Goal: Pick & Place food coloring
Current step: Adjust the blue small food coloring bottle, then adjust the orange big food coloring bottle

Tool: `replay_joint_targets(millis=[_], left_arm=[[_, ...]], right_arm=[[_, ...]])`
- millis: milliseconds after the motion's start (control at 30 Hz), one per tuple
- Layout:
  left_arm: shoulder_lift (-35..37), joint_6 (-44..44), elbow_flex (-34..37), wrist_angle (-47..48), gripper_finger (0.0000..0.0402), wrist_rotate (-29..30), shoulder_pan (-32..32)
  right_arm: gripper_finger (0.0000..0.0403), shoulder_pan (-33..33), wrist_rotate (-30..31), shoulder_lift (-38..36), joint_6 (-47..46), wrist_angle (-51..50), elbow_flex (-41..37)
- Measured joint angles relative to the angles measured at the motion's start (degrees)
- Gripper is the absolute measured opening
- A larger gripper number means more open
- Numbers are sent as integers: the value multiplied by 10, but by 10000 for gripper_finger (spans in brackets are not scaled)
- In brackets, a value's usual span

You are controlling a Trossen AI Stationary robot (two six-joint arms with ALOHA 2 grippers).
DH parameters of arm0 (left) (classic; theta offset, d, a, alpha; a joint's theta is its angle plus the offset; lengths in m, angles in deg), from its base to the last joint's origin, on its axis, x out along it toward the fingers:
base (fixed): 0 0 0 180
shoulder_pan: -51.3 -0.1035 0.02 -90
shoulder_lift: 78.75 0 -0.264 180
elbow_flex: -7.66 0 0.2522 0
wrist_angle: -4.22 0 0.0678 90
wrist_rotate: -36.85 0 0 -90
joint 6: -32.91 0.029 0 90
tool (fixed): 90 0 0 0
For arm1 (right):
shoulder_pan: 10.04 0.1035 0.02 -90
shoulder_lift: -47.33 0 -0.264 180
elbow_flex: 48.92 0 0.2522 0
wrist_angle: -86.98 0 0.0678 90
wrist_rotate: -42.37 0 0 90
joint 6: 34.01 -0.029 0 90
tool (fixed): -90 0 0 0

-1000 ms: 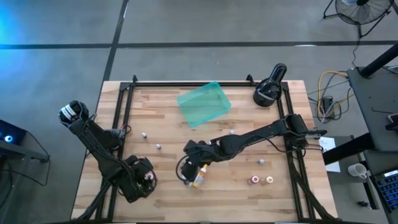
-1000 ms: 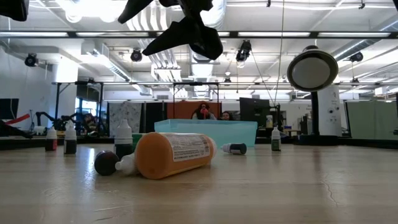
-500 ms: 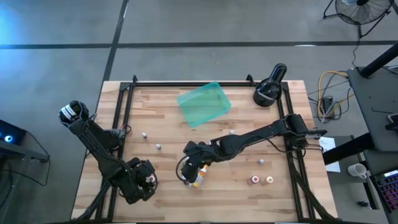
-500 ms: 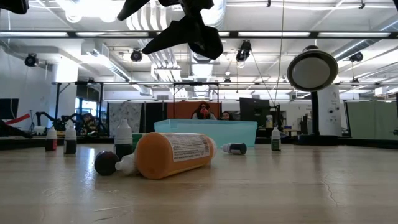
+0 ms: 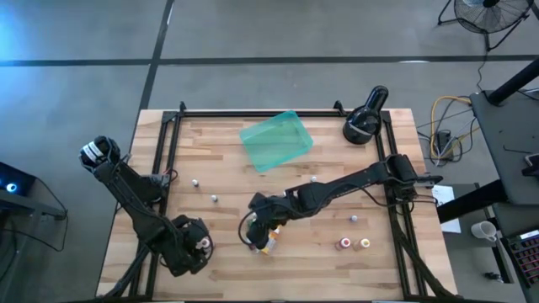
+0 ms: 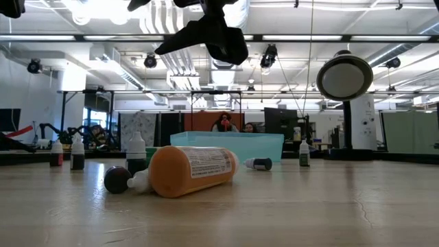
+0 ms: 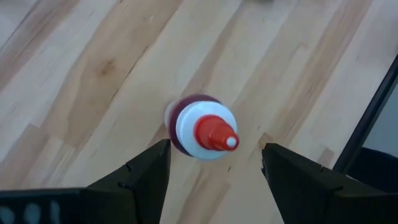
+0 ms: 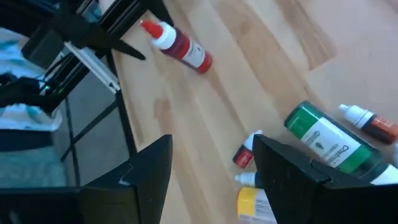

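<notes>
One camera hangs high above, looking straight down on the whole table (image 5: 337,252) and both arms. A second sits at tabletop height, very close to an orange bottle (image 6: 188,171), facing level toward the teal tray (image 6: 226,145), which lies near twelve o'clock in the overhead view (image 5: 276,140). Each wrist camera looks down past its own fingers, close to the wood.

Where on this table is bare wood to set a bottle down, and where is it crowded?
Bare wood lies between the teal tray and the black lamp, and near the front right corner. Crowded: the bottle cluster under the right gripper.
</notes>
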Motion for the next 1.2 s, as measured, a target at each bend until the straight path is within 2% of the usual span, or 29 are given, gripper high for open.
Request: replay_joint_targets(millis=[100,233,333,433,567,667,767,900,1000,1133,1200], left_arm=[[0,0,0,0,225,0,1],[2,0,0,0,225,0,1],[3,1,0,1,225,0,1],[6,1,0,2,225,0,1],[15,0,0,5,225,0,1],[24,-6,0,5,225,0,1],[36,-6,0,6,225,1,1],[51,-8,0,7,225,6,1],[64,-8,0,9,225,7,1],[82,-9,0,9,225,7,1],[91,-8,0,7,225,7,1]], right_arm=[[217,1,31,0,-3,0,0],[215,0,14,0,-12,0,0],[214,2,59,0,-15,-3,0],[214,0,21,0,-17,3,0],[214,1,74,0,-22,-18,0],[214,0,33,0,-16,-7,0],[214,2,61,0,-18,-22,0],[213,0,32,0,-16,-11,0],[210,0,59,-1,-17,-19,0],[204,-1,31,0,-15,-7,0],[201,0,42,0,-11,-12,0]])
